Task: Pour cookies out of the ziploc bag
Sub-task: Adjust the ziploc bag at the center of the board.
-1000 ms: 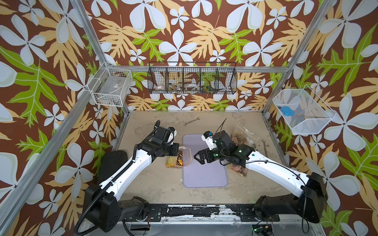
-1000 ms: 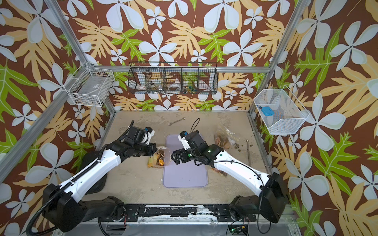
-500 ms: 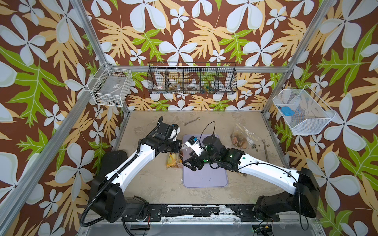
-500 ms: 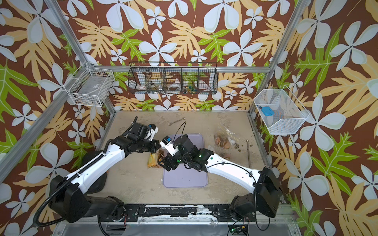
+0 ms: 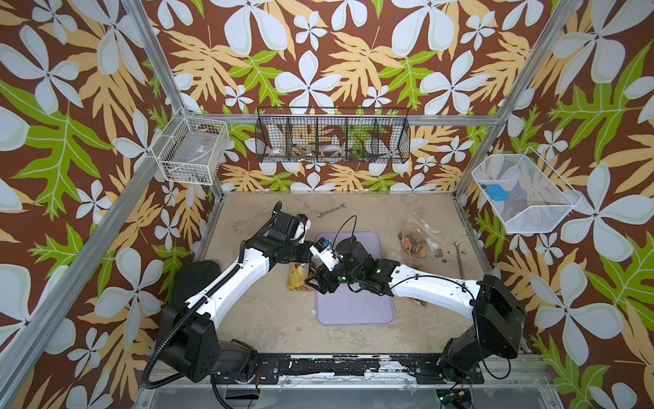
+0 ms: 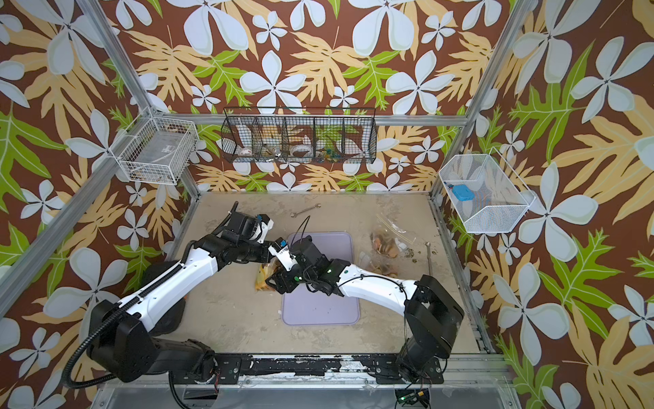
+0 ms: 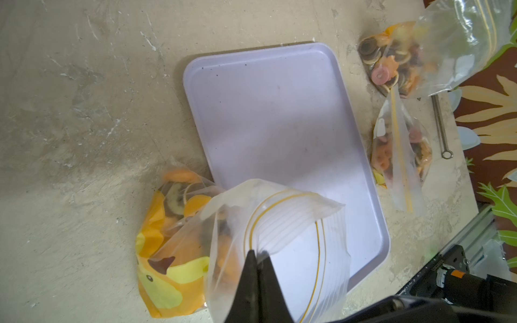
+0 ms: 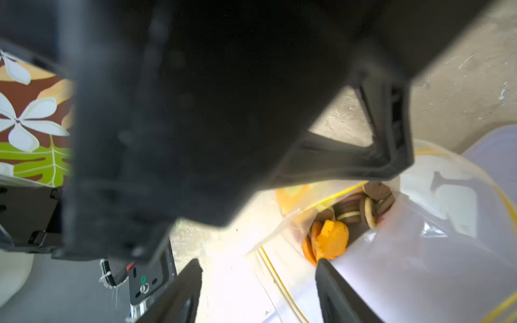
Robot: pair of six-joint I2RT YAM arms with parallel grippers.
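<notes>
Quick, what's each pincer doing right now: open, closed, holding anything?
Left pincer: closed, pinching the rim of the ziploc bag.
Right pincer: open, jaws apart around the bag's rim, not clamped on it.

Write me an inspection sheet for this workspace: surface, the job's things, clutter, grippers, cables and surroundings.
Surface: beige table, scuffed; lavender tray holds only specks.
Job's things: ziploc bag beside the tray, mouth open over its edge; cookies inside.
Clutter: second cookie bag, third cookie bag, wrench, thin metal rod.
Grippers: left gripper shut on the bag's rim; right gripper open, jaws astride the rim.
Cables: black cable loop above the right wrist; corrugated hose along the left arm.
Surroundings: black wire basket, white wire basket, white mesh basket on floral walls.
</notes>
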